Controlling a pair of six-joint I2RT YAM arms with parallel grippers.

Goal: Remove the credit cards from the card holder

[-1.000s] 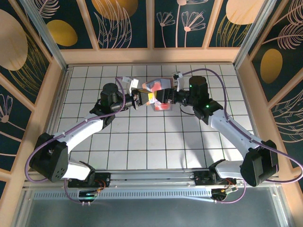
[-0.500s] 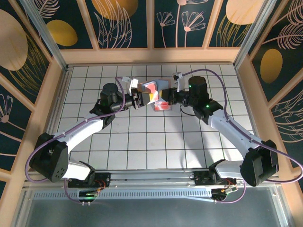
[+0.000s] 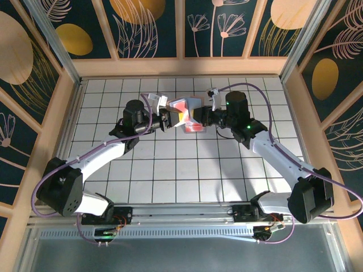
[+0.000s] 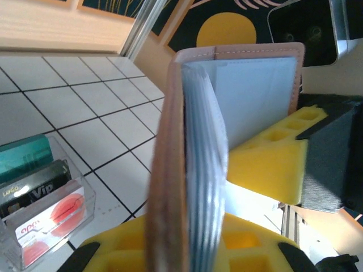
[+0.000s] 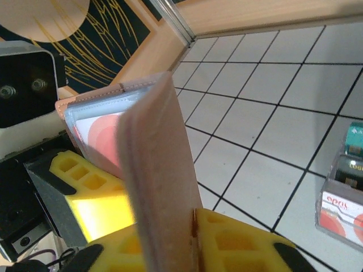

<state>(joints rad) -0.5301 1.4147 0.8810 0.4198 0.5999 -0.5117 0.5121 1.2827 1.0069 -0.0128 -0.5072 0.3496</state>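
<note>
White tiled worktop (image 3: 170, 170), walled by dark flowered panels (image 3: 153, 28). The card holder (image 3: 187, 105) hangs open above it. The left tool (image 3: 169, 118) is clamped on one cover and the right tool (image 3: 199, 117) on the other. Credit cards (image 4: 34, 190) stand in a clear box (image 4: 79, 226) below.

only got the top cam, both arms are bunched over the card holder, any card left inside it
Observer: yes, right wrist view shows a red-circled card inside a clear sleeve of the card holder.
Operator: who's holding it
Observer: both: the right gripper pinches one tan cover between its yellow pads, the left gripper the other.
Operator: any cards on the table
Observer: a clear box on the tiles holds a teal card, a black card and a white card with a red spot.
</note>
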